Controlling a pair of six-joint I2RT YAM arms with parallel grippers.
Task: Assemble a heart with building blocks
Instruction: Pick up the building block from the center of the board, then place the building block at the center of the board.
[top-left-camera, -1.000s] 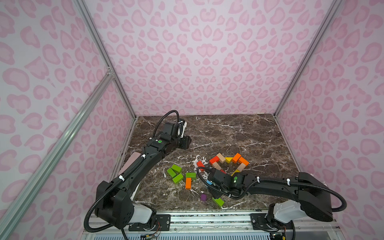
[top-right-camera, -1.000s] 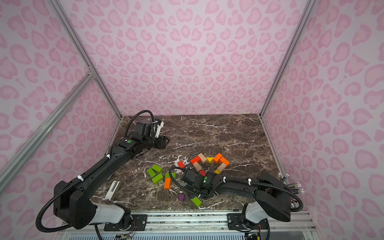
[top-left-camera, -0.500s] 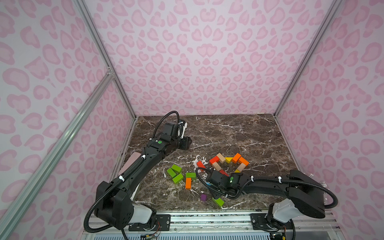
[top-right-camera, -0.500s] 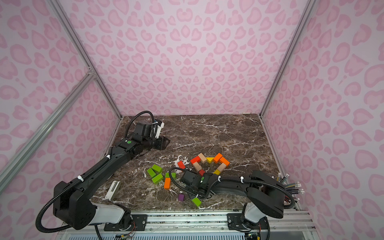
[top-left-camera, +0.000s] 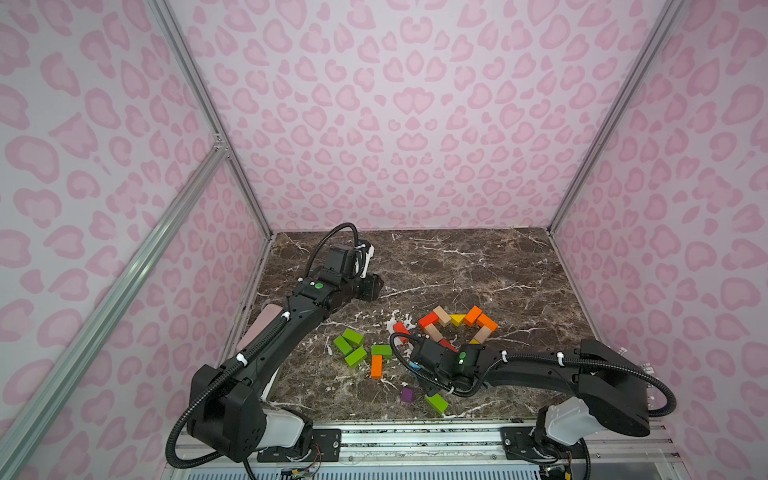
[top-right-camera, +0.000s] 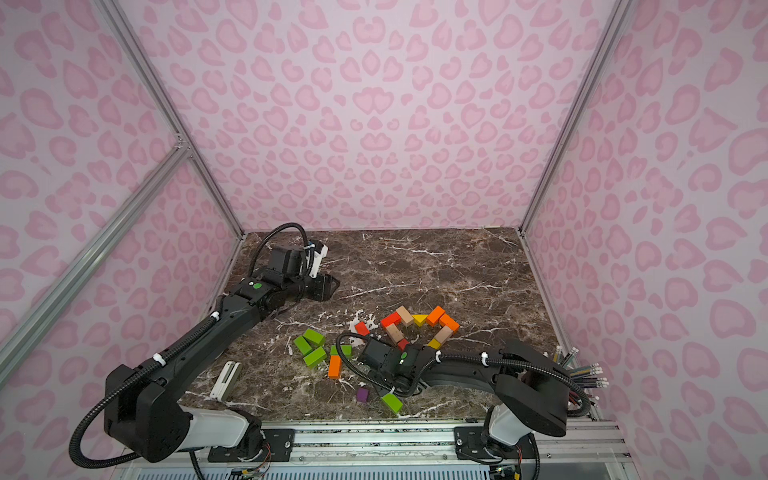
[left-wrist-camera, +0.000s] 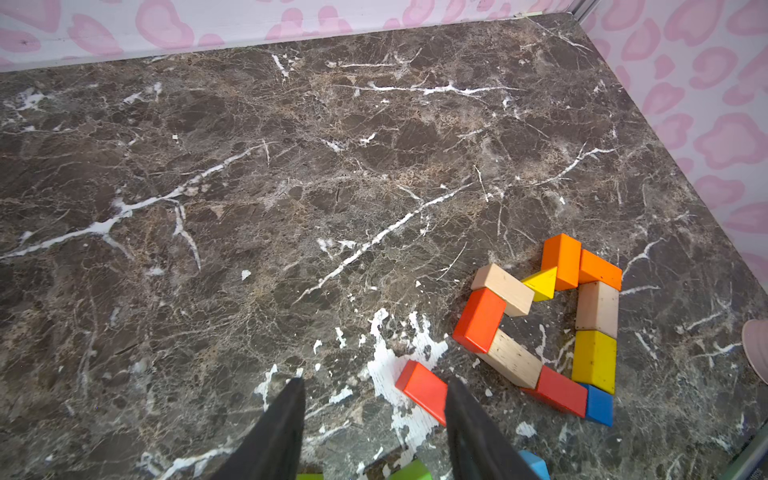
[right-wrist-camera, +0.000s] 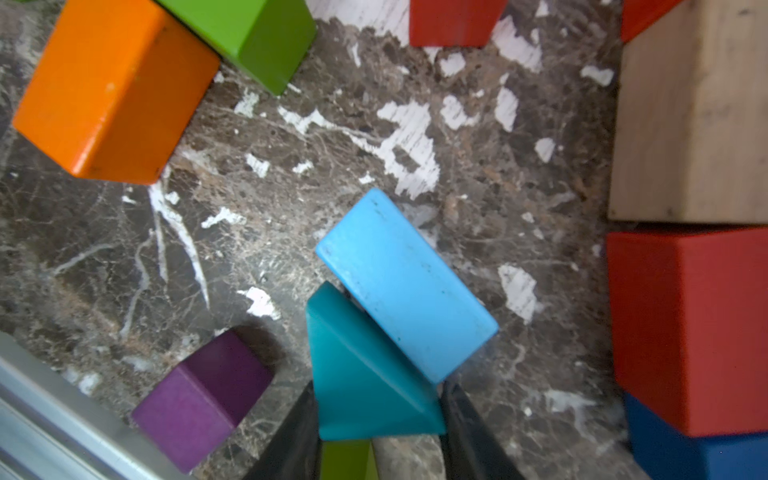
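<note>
the building blocks (top-left-camera: 441, 315) sit on the near half of the marble table (top-left-camera: 457, 266). a ring of red, tan, yellow, orange and blue pieces forms the heart outline (left-wrist-camera: 596, 309) right of centre, each piece touching the next. a loose red brick (left-wrist-camera: 420, 390) lies just beside the ring's left side. further left are four green bricks (top-left-camera: 356, 356), and an orange brick (top-left-camera: 376, 366) touches the nearest of them. a purple cube (top-left-camera: 407, 395) and a lone green brick (top-left-camera: 436, 403) lie near the front edge.

the right gripper (right-wrist-camera: 378, 386) is low over the table between the orange brick and the heart's point. in the right wrist view its jaws stand narrow, pressed against both flanks of a teal prism (right-wrist-camera: 357, 365). it looks gripped, though i cannot tell whether it is off the marble. a light blue brick (right-wrist-camera: 403, 282) touches the prism on the side away from the jaws.

the left gripper (left-wrist-camera: 374, 381) hangs over bare marble at the far left, jaws half apart with nothing between them.

compared with a second ago, the right arm's elbow has swung a little toward the middle of the table, while its wrist is over the same spot. the left arm has not moved. the heart and the loose pieces lie as they did.
</note>
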